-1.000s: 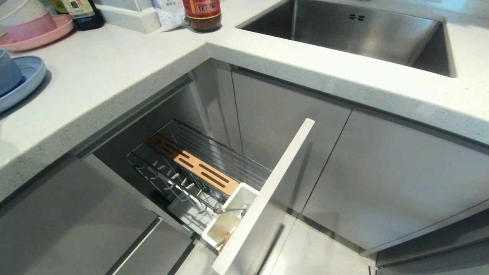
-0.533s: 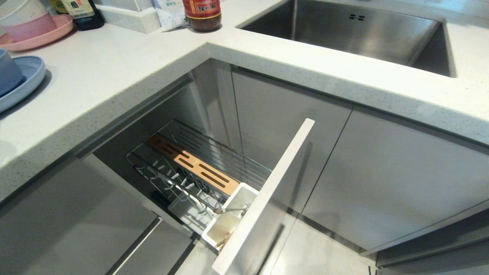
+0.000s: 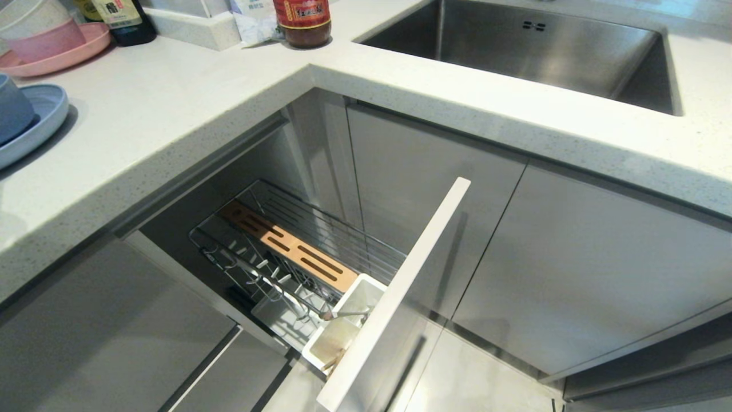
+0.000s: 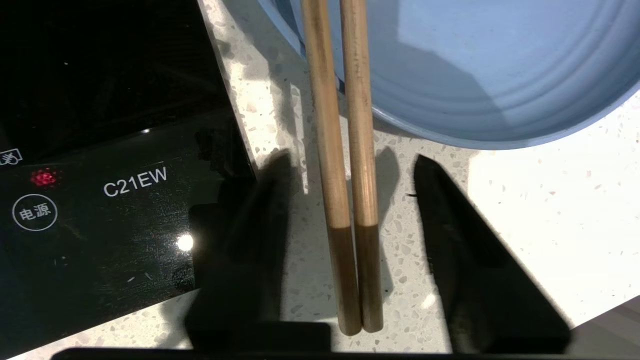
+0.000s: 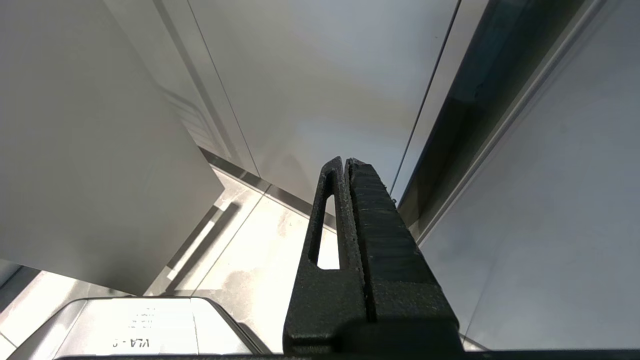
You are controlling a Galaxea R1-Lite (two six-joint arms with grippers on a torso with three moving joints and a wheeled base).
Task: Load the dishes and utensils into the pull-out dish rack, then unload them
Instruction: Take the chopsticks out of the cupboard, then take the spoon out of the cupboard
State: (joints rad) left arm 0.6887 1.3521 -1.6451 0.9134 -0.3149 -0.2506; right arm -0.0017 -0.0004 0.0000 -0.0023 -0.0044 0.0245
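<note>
— Listing the head view first: what do you have?
— I log the pull-out dish rack (image 3: 297, 257) drawn out, spoon (image 3: 349, 313) in its cutlery cup (image 3: 343, 332); plate (image 3: 34, 123) and bowl (image 3: 11, 109) on the counter (image 3: 171, 114).
— Left wrist?
— My left gripper (image 4: 345, 170) is spread; chopsticks (image 4: 345, 200) lie between its fingers, untouched, tips over the plate (image 4: 475, 75) ahead.
— Right wrist?
— Right gripper (image 5: 345, 165) pressed together, near cabinet doors.

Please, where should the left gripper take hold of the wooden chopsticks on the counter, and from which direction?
Probably at the darker ends of the chopsticks, coming from above. They lie side by side on the counter, their far ends resting on the blue plate. The left gripper is open astride them, so closing would pinch both together.
</note>
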